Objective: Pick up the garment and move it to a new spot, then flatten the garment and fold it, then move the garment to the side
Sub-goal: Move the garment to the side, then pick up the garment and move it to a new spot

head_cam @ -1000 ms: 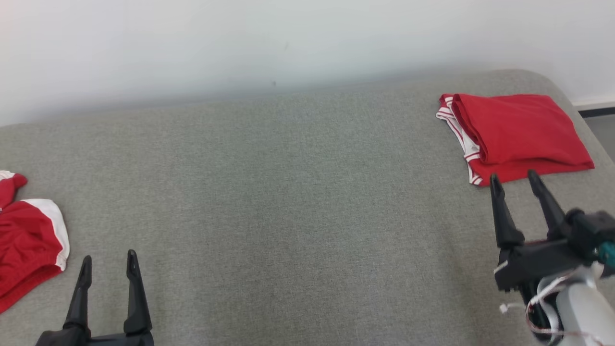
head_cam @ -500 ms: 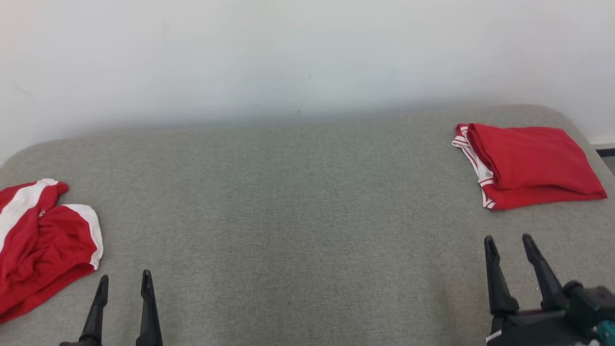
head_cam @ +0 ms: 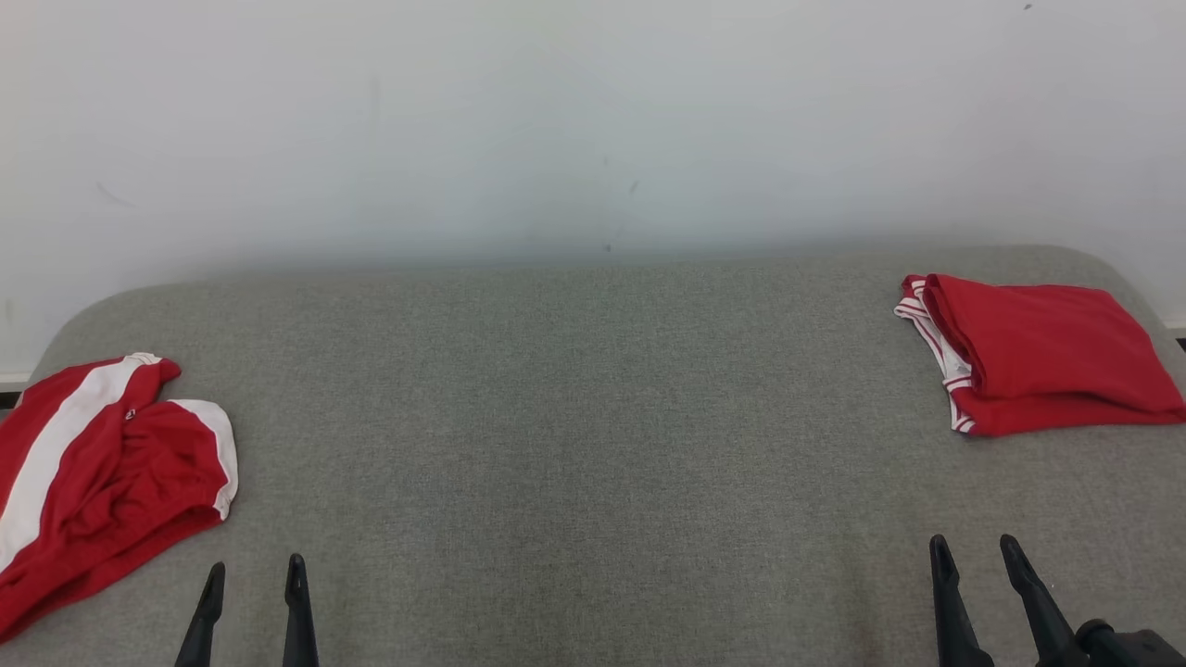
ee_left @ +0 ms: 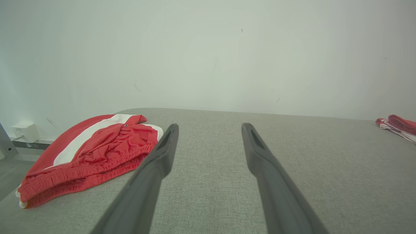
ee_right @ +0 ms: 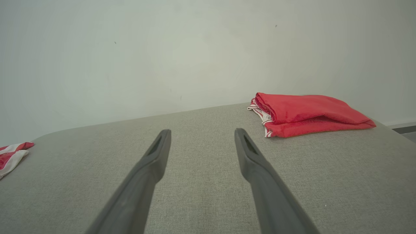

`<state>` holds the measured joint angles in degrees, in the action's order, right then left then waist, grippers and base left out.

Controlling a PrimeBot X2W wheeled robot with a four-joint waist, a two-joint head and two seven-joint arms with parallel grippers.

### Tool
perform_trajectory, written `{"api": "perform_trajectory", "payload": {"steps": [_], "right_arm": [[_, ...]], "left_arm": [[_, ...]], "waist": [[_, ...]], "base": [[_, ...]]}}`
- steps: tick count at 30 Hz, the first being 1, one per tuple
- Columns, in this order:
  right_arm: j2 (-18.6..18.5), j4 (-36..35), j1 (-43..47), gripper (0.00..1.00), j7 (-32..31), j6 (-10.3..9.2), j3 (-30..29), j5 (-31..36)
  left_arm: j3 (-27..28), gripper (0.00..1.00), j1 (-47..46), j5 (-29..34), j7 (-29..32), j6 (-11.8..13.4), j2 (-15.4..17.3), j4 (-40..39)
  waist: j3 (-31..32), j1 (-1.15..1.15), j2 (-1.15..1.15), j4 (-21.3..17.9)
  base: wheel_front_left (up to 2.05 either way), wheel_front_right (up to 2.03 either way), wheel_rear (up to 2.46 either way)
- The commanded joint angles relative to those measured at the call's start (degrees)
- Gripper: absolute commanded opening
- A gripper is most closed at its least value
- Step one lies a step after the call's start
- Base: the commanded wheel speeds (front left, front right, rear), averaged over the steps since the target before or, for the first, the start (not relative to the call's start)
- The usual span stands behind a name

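A crumpled red garment (head_cam: 102, 472) with white stripes lies at the left edge of the grey surface, also in the left wrist view (ee_left: 94, 152). A second red garment (head_cam: 1038, 352), neatly folded with white-trimmed edges, rests at the far right corner (ee_right: 305, 113). My left gripper (head_cam: 256, 567) is open and empty at the bottom left, to the right of the crumpled garment and apart from it (ee_left: 210, 126). Low on the right, my right gripper (head_cam: 973, 547) stands open with nothing in it, well short of the folded garment (ee_right: 202, 131).
The grey padded surface (head_cam: 593, 417) has rounded far corners and ends at a white wall (head_cam: 593, 120). A small white box (ee_left: 26, 131) sits on the wall beyond the left edge. Between the two garments the surface is bare.
The camera has tilted up, showing more wall. My right gripper has drawn back from the folded garment's near edge. Both grippers sit lower in view and stay open.
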<state>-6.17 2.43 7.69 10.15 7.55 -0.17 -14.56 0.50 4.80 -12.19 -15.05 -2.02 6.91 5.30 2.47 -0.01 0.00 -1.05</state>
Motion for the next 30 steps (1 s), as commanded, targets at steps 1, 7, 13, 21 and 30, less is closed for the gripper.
{"api": "perform_trajectory", "payload": {"steps": [1,7,13,21,30], "right_arm": [[0.4,0.8,0.6,1.0,0.8,-0.13,-0.2,-0.8],[0.3,3.0,0.8,1.0,1.8,-0.13,0.2,-0.8],[0.4,4.0,0.1,1.0,2.0,-0.13,0.6,-1.0],[0.7,4.4,0.1,1.0,2.1,-0.13,0.6,-0.7],[0.8,4.6,0.3,1.0,2.1,-0.14,0.6,-0.9]], "left_arm": [[-0.1,1.0,0.9,0.4,-0.2,-0.1,0.2,0.5],[-0.3,1.0,0.8,-0.2,-0.2,-0.4,0.5,2.4],[-0.7,1.0,0.4,-0.4,-0.1,-0.6,0.8,3.3],[-1.0,1.0,-0.2,-0.7,-0.1,-0.3,1.1,3.6],[-1.4,1.0,-0.9,-0.7,-0.1,0.0,1.4,3.8]], "waist": [[0.3,0.01,0.0,0.2],[0.5,0.01,0.0,0.5],[0.5,0.01,0.0,0.7],[0.0,0.01,0.0,1.2],[-0.2,0.01,0.0,2.6]], "base": [[0.0,0.0,0.0],[0.0,0.0,0.0],[0.0,0.0,0.0],[0.0,0.0,0.0],[0.0,0.0,0.0]]}}
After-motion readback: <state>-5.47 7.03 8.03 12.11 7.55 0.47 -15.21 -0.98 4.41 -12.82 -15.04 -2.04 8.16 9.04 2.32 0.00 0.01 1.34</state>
